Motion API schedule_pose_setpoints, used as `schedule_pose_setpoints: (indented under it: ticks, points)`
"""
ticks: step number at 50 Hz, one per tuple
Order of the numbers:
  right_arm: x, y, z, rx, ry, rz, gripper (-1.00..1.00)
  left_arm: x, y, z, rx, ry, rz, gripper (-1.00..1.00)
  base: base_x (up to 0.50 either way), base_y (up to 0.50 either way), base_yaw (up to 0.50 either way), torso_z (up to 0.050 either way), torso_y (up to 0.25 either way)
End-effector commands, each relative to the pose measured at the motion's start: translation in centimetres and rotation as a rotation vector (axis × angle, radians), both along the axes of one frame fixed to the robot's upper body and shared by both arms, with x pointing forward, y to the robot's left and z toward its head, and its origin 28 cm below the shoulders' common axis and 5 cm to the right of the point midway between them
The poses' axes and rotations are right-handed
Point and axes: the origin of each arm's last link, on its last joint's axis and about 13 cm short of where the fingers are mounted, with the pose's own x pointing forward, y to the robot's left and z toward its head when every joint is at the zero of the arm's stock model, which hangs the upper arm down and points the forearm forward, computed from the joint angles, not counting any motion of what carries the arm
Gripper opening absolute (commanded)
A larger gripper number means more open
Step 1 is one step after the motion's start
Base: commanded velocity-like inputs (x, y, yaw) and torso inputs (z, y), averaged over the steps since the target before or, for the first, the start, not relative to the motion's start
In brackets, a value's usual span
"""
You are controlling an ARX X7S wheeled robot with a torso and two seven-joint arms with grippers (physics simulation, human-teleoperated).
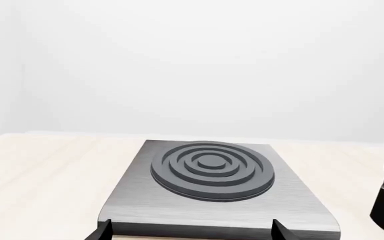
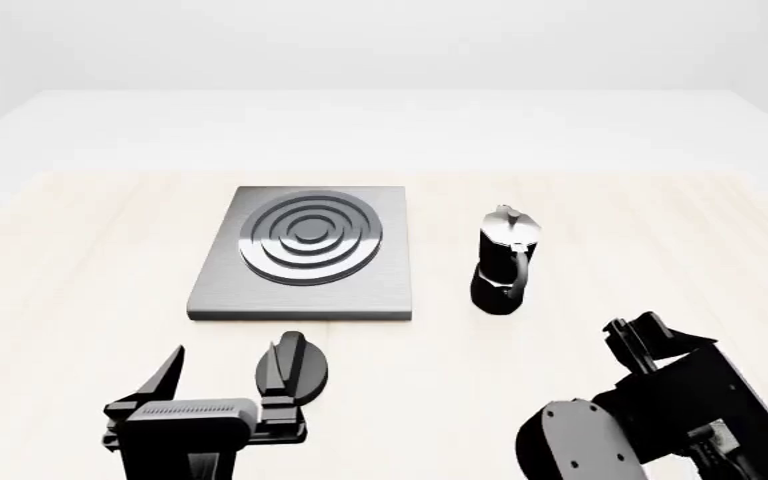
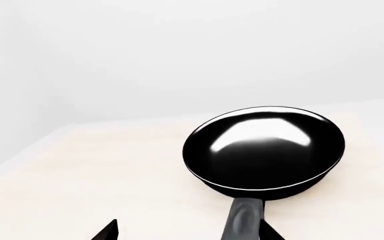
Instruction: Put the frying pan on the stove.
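Tabletop (image 2: 77, 260): pale wood-grain, matte, filling the lower two thirds of the head view; behind it a plain white floor and wall, evenly lit, no visible fixtures. Stove (image 2: 307, 255) lies flat at centre-left of the head frame, brushed grey plate with dark concentric burner rings. Moka pot (image 2: 506, 262) stands upright just right of centre, apart from the stove. A small black knob (image 2: 293, 368) sits on the tabletop below the stove's near edge. Left pincer (image 2: 224, 385), lower left of the head frame: released, fingers spread, grasping nothing, knob close by its right finger. Frying pan (image 3: 265, 152) appears in part at the right edge of the head view, and in the right wrist view, resting on the tabletop right of centre, handle running toward the bottom edge. Right pincer (image 3: 188, 231): released, finger tips apart at the bottom edge, handle close to one tip; contact cannot be told.
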Motion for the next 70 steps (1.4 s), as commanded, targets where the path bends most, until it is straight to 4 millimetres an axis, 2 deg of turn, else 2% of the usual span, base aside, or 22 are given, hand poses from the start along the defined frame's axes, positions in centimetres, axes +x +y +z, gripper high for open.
schedule_pose_setpoints:
  ticks: [1,20,31,48,70]
  points:
    - [1.2,0.1,0.2,-0.022,0.014,-0.043,1.00,0.0,0.1,-0.1,-0.004,0.000,0.002,1.00,0.00,0.00,0.00,0.000,0.000]
    - [3.0,0.2,-0.4,-0.002,0.050,-0.132,1.00,0.0,0.1,-0.1,-0.011,0.000,0.003,1.00,0.00,0.00,0.00,0.000,0.000]
    - [3.3,0.3,-0.1,-0.006,0.059,-0.145,1.00,0.0,0.2,0.0,-0.010,-0.002,0.003,1.00,0.00,0.00,0.00,0.000,0.000]
    - [3.5,-0.5,-1.7,-0.005,0.098,-0.148,1.00,-0.1,0.2,-0.1,-0.016,-0.003,0.010,1.00,0.00,0.00,0.00,0.000,0.000]
    - [3.4,-0.8,-2.4,0.004,0.116,-0.134,1.00,-0.1,0.3,0.1,-0.015,-0.008,0.013,1.00,0.00,0.00,0.00,0.000,0.000]
